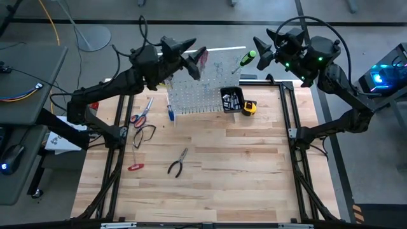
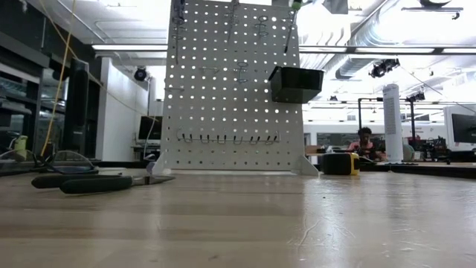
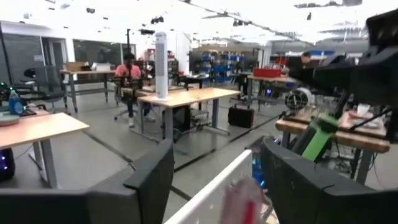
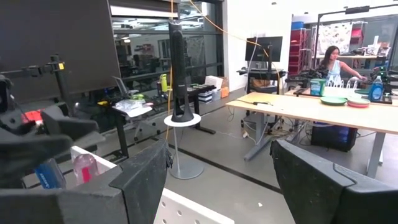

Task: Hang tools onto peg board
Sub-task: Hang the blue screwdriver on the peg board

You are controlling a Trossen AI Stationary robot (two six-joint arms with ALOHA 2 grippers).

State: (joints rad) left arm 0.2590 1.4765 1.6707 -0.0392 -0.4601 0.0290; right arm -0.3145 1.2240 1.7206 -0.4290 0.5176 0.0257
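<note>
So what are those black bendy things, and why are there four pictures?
They are two robot arms, each ending in a gripper. One picture looks down from above, one looks level across the table, and two come from small cameras on the wrists. Both arms reach over the top of the white peg board, where tools get hung. The left gripper is beside a red-handled tool at the top edge, jaws open. The right gripper is open next to a green-handled screwdriver. Pliers and scissors lie on the wooden table.
</note>
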